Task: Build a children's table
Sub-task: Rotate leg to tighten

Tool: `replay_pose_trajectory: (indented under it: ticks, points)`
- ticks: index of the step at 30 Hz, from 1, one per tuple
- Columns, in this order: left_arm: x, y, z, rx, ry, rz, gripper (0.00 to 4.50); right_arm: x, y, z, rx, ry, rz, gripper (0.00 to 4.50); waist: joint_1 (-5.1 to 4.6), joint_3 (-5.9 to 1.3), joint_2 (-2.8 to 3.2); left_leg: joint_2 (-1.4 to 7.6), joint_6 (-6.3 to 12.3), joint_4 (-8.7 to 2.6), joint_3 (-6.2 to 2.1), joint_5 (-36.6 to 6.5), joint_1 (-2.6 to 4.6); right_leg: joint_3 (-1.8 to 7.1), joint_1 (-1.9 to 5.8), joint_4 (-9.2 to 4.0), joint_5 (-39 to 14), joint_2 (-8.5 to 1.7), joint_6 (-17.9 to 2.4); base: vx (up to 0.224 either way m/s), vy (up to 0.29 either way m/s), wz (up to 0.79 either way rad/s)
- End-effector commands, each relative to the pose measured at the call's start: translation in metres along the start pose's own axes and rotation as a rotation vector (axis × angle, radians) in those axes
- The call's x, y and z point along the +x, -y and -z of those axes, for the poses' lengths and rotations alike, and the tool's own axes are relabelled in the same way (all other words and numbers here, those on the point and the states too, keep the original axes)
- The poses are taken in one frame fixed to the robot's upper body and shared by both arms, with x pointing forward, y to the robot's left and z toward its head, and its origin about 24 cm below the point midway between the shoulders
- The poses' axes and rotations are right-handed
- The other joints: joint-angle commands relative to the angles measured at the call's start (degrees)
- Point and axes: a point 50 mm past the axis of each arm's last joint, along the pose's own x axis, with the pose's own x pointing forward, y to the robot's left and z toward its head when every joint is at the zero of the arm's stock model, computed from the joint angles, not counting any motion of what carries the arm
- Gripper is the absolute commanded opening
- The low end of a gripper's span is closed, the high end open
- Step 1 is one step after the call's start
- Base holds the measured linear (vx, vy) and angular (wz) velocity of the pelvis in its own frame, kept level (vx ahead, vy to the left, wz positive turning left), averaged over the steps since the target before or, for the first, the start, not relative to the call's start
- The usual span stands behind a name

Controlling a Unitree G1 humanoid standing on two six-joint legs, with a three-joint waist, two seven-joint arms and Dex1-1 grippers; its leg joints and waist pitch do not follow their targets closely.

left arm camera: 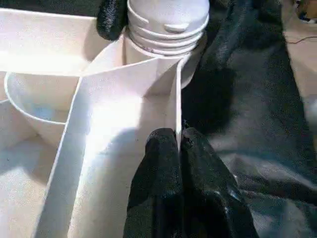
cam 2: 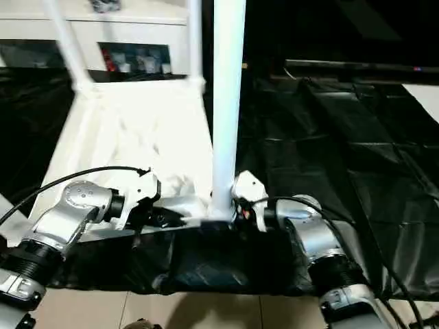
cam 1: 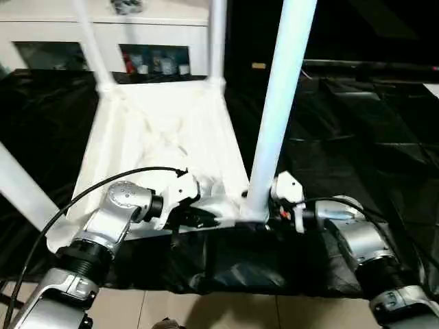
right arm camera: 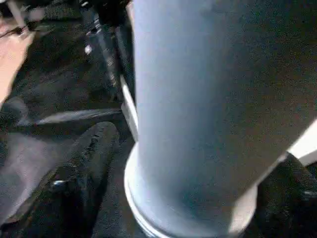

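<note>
The white tabletop (cam 1: 158,130) lies upside down on a black sheet, with its legs standing up from the corners. The near right leg (cam 1: 278,103) stands upright in its corner socket. My right gripper (right arm camera: 193,178) is open at this leg's base, one black finger (right arm camera: 84,168) on each side of the tube. My left gripper (left arm camera: 178,141) is shut on a thin white rib of the tabletop's near edge, just beside that socket. The leg's threaded end (left arm camera: 168,25) shows right behind the rib. Two far legs (cam 1: 217,41) and a near left leg (cam 1: 20,185) also stand up.
A white cabinet (cam 1: 103,34) with glass doors stands behind the tabletop. The black sheet (cam 1: 357,130) spreads far to the right. Pale floor tiles (cam 1: 206,312) run along the sheet's near edge. Black cables (cam 1: 89,188) loop over both forearms.
</note>
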Motion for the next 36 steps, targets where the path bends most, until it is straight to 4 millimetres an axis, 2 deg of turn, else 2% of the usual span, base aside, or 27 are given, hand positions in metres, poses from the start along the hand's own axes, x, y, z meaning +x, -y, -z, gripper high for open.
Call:
replay_pose_trajectory:
  ticks: [1,5,7,8,12,14,15,18,19,20,21,22,24,25,26,27,28,29,30,31,33,34,36]
  points:
    - [0.01,0.007,-0.009,0.026,0.033,0.089,0.0,0.011,-0.006,-0.008,-0.041,-0.001,-0.116,3.44,-0.03,-3.39,-0.24,1.53,1.95,-3.64,-0.48,-15.87,0.65,2.25,2.55,-3.82,-15.57,-2.7,-12.26,0.0,0.0,0.0]
    - [0.008,0.008,-0.01,0.015,0.041,0.118,0.0,0.011,-0.008,-0.011,-0.036,0.016,-0.159,3.16,0.1,-3.57,-0.24,1.53,2.38,-3.51,-0.52,-13.83,0.49,2.24,2.72,-3.51,-12.97,-2.76,-12.72,0.0,0.0,0.0]
    - [0.007,0.01,-0.009,0.005,0.038,0.135,0.0,0.011,-0.009,-0.012,-0.027,0.026,-0.186,2.96,0.18,-3.67,-0.04,1.55,2.63,-3.42,-0.54,-13.05,0.4,2.19,2.77,-3.29,-11.6,-2.73,-13.16,0.0,0.0,0.0]
    - [0.007,0.01,-0.009,0.005,0.038,0.135,0.0,0.011,-0.009,-0.012,-0.027,0.026,-0.186,2.85,0.15,-3.73,-0.18,1.49,2.84,-3.34,-0.49,-12.45,0.34,2.18,2.86,-3.18,-10.31,-2.66,-13.44,0.0,0.0,0.0]
    - [0.004,0.011,-0.007,-0.006,0.038,0.142,0.0,0.01,-0.014,-0.011,-0.012,0.028,-0.228,2.74,0.33,-3.77,0.18,1.44,2.99,-3.27,-0.51,-12.16,0.36,2.1,2.88,-3.03,-9.1,-2.63,-14.01,0.0,0.0,0.0]
    - [0.004,0.01,-0.008,-0.005,0.041,0.132,0.0,0.011,-0.015,-0.009,-0.008,0.027,-0.227,2.73,0.31,-3.76,0.06,1.48,2.96,-3.27,-0.47,-12.38,0.39,2.11,2.85,-3.11,-9.23,-2.61,-13.98,0.0,0.0,0.0]
    - [0.005,0.008,-0.009,0.001,0.049,0.095,0.0,0.012,-0.014,-0.008,-0.002,0.03,-0.201,2.73,0.42,-3.72,0.3,1.47,2.69,-3.31,-0.5,-12.88,0.43,2.13,2.83,-3.17,-9.93,-2.64,-13.86,0.0,0.0,0.0]
    - [0.01,-0.001,-0.011,0.01,0.063,-0.019,0.0,0.016,-0.01,-0.006,0.01,0.045,-0.105,2.72,0.58,-3.55,0.15,1.51,1.78,-3.48,-0.52,-14.19,0.51,2.22,2.69,-3.55,-11.98,-2.71,-13.06,0.0,0.0,0.0]
    - [0.015,-0.01,-0.016,0.014,0.076,-0.146,0.0,0.024,-0.003,-0.006,0.044,0.082,0.042,2.72,0.65,-3.54,0.11,1.47,1.51,-3.51,-0.57,-14.68,0.59,2.2,2.74,-3.64,-12.91,-2.8,-12.83,0.0,0.0,0.0]
    - [0.017,-0.013,-0.017,0.014,0.081,-0.188,0.0,0.027,0.001,-0.006,0.069,0.099,0.106,2.72,0.37,-3.32,0.25,1.44,0.65,-3.64,-0.57,-15.55,0.6,2.33,2.43,-3.93,-14.7,-2.85,-12.32,0.0,0.0,0.0]
    - [0.02,-0.015,-0.02,0.013,0.086,-0.233,0.0,0.03,0.005,-0.007,0.105,0.121,0.187,2.72,0.31,-3.24,0.07,1.2,-0.4,-3.82,-0.86,-17.53,0.87,2.12,2.6,-4.44,-19.81,-3.09,-10.83,0.0,0.0,0.0]
    - [0.025,-0.019,-0.023,0.0,0.096,-0.295,0.0,0.036,0.008,-0.006,0.141,0.133,0.261,2.72,0.03,-3.31,0.01,1.13,-1.08,-3.9,-1.03,-17.8,0.86,2.09,2.65,-4.51,-22.21,-3.12,-9.63,-0.055,-0.009,-0.03]
    - [0.028,-0.02,-0.025,-0.01,0.102,-0.331,0.0,0.039,0.009,-0.006,0.161,0.137,0.299,2.72,-0.73,-3.27,-0.06,1.07,-0.97,-3.98,-1.09,-17.78,0.65,2.09,2.67,-4.75,-22.93,-3.0,-8.76,0.0,0.0,0.0]
    - [0.033,-0.021,-0.028,-0.023,0.109,-0.368,0.0,0.045,0.009,-0.005,0.168,0.121,0.345,2.72,-0.77,-3.28,0.16,1.02,-0.77,-3.93,-1.09,-17.84,0.69,2.06,2.64,-4.84,-23.19,-2.98,-8.55,0.0,0.0,0.0]
    - [0.04,-0.02,-0.031,-0.036,0.116,-0.395,0.0,0.053,0.01,-0.005,0.198,0.109,0.422,2.72,-0.99,-3.27,0.12,0.99,-0.43,-3.85,-1.02,-17.83,0.76,2.1,2.43,-4.95,-23.03,-2.88,-8.37,0.0,0.0,0.0]
    - [0.04,-0.02,-0.031,-0.036,0.116,-0.395,0.0,0.053,0.01,-0.005,0.198,0.109,0.422,2.72,-1.27,-3.27,0.05,0.89,-0.33,-3.87,-1.01,-17.46,0.56,2.12,2.44,-4.93,-23.22,-2.86,-8.25,0.0,0.0,0.0]
    - [0.052,-0.016,-0.035,-0.033,0.115,-0.418,0.0,0.067,0.012,-0.008,0.252,0.095,0.553,2.72,-1.53,-3.23,0.03,0.87,-0.41,-3.96,-1.06,-16.88,0.38,2.11,2.48,-4.93,-23.61,-2.8,-7.86,0.0,0.0,0.0]
    - [0.052,-0.016,-0.035,-0.033,0.115,-0.418,0.0,0.067,0.012,-0.008,0.252,0.095,0.553,2.72,-1.79,-3.17,0.12,0.83,-0.56,-4.01,-1.06,-17.0,0.4,2.09,2.33,-5.01,-24.11,-2.75,-7.73,0.0,0.0,0.0]
    - [0.06,-0.013,-0.036,-0.019,0.112,-0.406,0.0,0.079,0.009,-0.015,0.254,0.119,0.567,2.72,-2.05,-3.25,0.12,0.78,-0.62,-4.09,-1.28,-17.02,0.17,1.86,2.66,-5.06,-25.24,-2.83,-7.05,0.0,0.0,0.0]
    - [0.062,-0.012,-0.037,-0.017,0.113,-0.397,0.0,0.083,0.007,-0.019,0.236,0.134,0.551,2.72,-2.05,-3.27,0.15,0.77,-0.52,-4.09,-1.29,-17.15,0.16,1.87,2.58,-5.21,-25.77,-2.9,-6.72,0.0,0.0,0.0]
    - [0.067,-0.007,-0.039,-0.009,0.118,-0.36,0.0,0.09,0.0,-0.028,0.195,0.184,0.483,2.72,-1.94,-3.44,0.02,0.85,0.19,-3.85,-1.08,-17.19,0.49,2.13,2.26,-5.24,-24.05,-2.85,-6.84,0.0,0.0,0.0]
    - [0.068,-0.006,-0.039,-0.005,0.117,-0.35,0.0,0.09,-0.001,-0.029,0.203,0.198,0.467,3.28,-1.95,-3.44,0.05,0.92,0.55,-3.91,-1.05,-16.37,0.29,2.16,2.37,-4.92,-21.47,-2.73,-7.58,0.0,0.0,0.0]
    - [0.065,-0.005,-0.039,0.004,0.118,-0.329,0.0,0.085,-0.001,-0.029,0.2,0.206,0.446,3.42,-1.95,-3.4,0.21,0.92,0.84,-3.95,-0.99,-16.22,0.21,2.13,2.45,-4.71,-19.34,-2.55,-8.31,0.0,0.0,0.0]
